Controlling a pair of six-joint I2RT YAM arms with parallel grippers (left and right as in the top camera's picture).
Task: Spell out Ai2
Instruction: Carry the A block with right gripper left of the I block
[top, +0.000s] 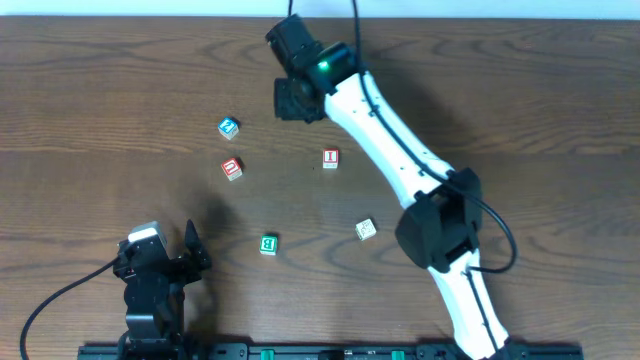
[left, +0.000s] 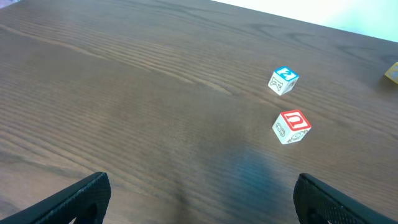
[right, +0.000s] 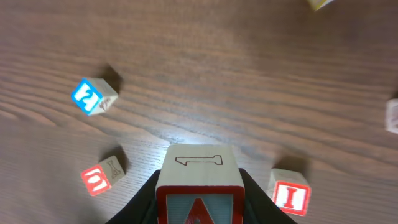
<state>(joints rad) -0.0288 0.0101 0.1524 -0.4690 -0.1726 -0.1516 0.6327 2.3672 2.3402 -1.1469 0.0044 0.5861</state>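
My right gripper (top: 293, 100) is shut on the red A block (right: 199, 186) and holds it above the table; the block is hidden under the gripper in the overhead view. The blue 2 block (top: 228, 127) lies to its left, also in the right wrist view (right: 93, 96) and the left wrist view (left: 283, 81). The red I block (top: 330, 158) lies to the right of the held block in the right wrist view (right: 290, 193). My left gripper (top: 165, 250) is open and empty at the near left, its fingertips (left: 199, 199) over bare wood.
A red U block (top: 232, 168) lies below the 2 block, also in the left wrist view (left: 291, 126) and the right wrist view (right: 102, 176). A green block (top: 268, 243) and a pale yellow block (top: 366, 229) lie nearer the front. The right arm (top: 400, 150) crosses the middle right.
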